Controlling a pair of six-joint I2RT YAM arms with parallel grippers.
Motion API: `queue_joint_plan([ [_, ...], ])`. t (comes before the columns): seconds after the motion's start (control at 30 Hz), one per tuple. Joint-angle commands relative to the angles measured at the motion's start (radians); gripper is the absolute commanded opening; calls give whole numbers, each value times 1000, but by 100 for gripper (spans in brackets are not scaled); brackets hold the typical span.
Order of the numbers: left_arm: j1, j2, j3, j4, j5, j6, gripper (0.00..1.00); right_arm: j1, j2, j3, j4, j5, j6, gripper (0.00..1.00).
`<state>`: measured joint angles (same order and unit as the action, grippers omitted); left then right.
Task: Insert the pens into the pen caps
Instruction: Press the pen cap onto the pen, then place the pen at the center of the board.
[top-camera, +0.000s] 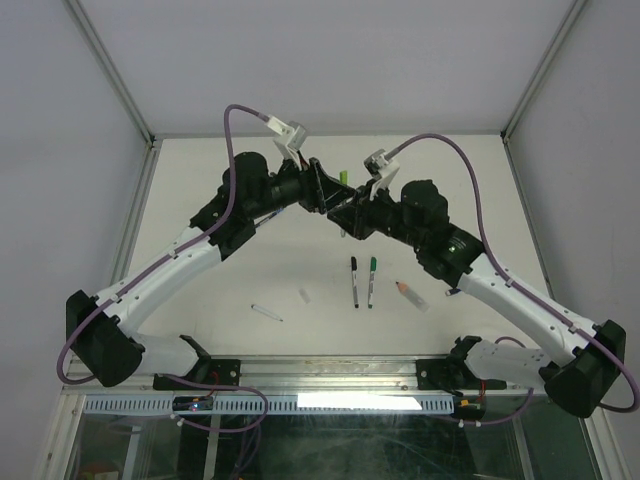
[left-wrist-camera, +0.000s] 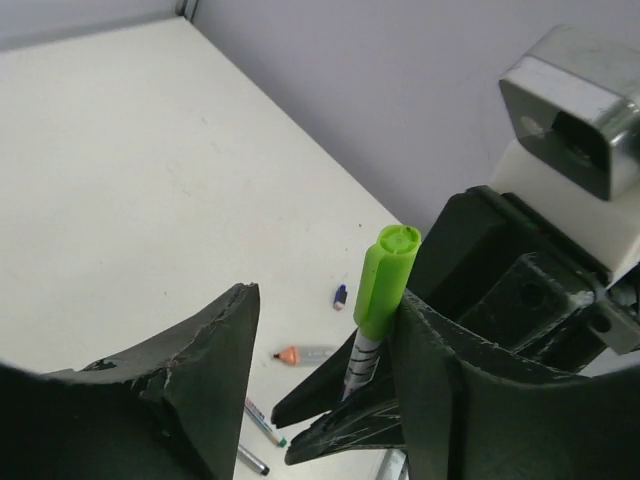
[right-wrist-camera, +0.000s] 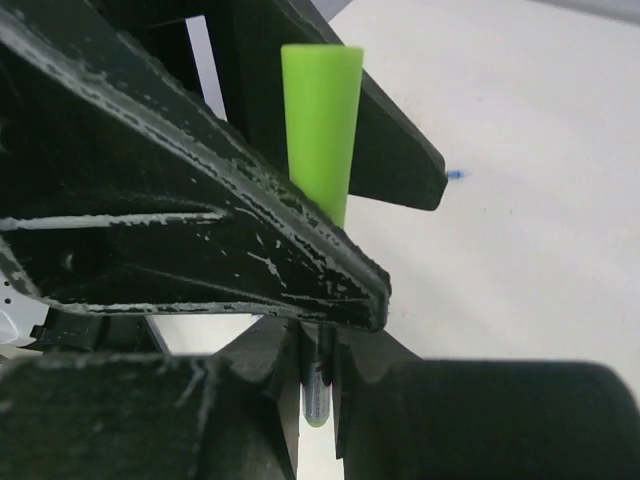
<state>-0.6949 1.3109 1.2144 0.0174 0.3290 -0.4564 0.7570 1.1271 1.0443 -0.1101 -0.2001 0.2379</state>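
Observation:
A white pen (left-wrist-camera: 362, 365) with a light green pen cap (left-wrist-camera: 385, 280) on its end is held upright in the air over the back of the table. My right gripper (right-wrist-camera: 318, 350) is shut on its barrel (right-wrist-camera: 316, 395), with the cap (right-wrist-camera: 322, 120) rising beyond the jaws. My left gripper (left-wrist-camera: 325, 305) is open around the cap, which rests against one of its fingers (left-wrist-camera: 450, 390) while the other stands well apart. In the top view both grippers (top-camera: 322, 190) (top-camera: 345, 212) meet at the green cap (top-camera: 343, 177).
On the table lie a black-capped pen (top-camera: 354, 280), a dark-green-capped pen (top-camera: 371, 280), an orange-tipped clear pen (top-camera: 410, 294), a white barrel (top-camera: 267, 313) and a small clear piece (top-camera: 304, 296). A small blue cap (left-wrist-camera: 340, 296) lies near the orange-tipped pen (left-wrist-camera: 300, 354).

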Motion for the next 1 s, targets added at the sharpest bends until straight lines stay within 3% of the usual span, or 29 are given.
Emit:
queue_joint_plan([
  [0.0,-1,-6,-23,-50,-20,-17,59,-2,-78,-62,111,32,103,0],
  [0.17,80,-40,-43,-18,-27,-62,69,-2,-115,-154,29,109,167,0],
  [0.4,152,-67,-53,-41,-17,-43,71,-2,-105,-203,-190,375,290,0],
  [0.63,213,-77,-69,-114,-51,-39,71,-2,37,-134,-457,508,364,0],
  [0.8,227,-83,-89,-119,-49,-51,71,-19,164,-89,-604,494,397,0],
  [0.97,230,-81,-105,-120,-35,-61,71,-31,239,-93,-638,479,453,0],
])
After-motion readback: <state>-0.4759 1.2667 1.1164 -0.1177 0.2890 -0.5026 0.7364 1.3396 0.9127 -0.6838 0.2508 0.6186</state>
